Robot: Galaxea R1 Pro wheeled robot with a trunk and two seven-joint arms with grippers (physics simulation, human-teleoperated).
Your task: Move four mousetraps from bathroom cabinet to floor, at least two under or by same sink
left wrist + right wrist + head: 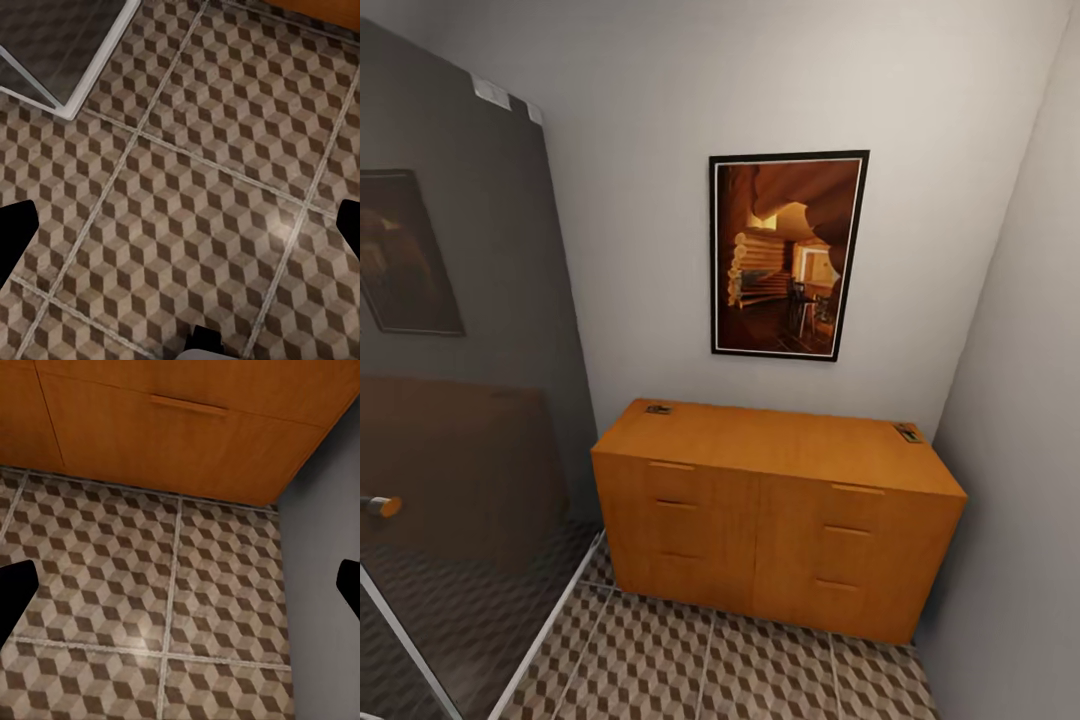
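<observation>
Framed pic (788, 255), glass panel (460, 400)

Soft even light, slight blur, faint floor (289, 229) glare.

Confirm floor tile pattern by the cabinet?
Brown-and-beige 3D cube print with pale grout on the bathroom floor, clearest in the right wrist view.

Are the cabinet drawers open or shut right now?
Shut. Every drawer front on the cabinet sits flush with its face in the head view, with no gaps; two mousetraps lie on its top.
</observation>
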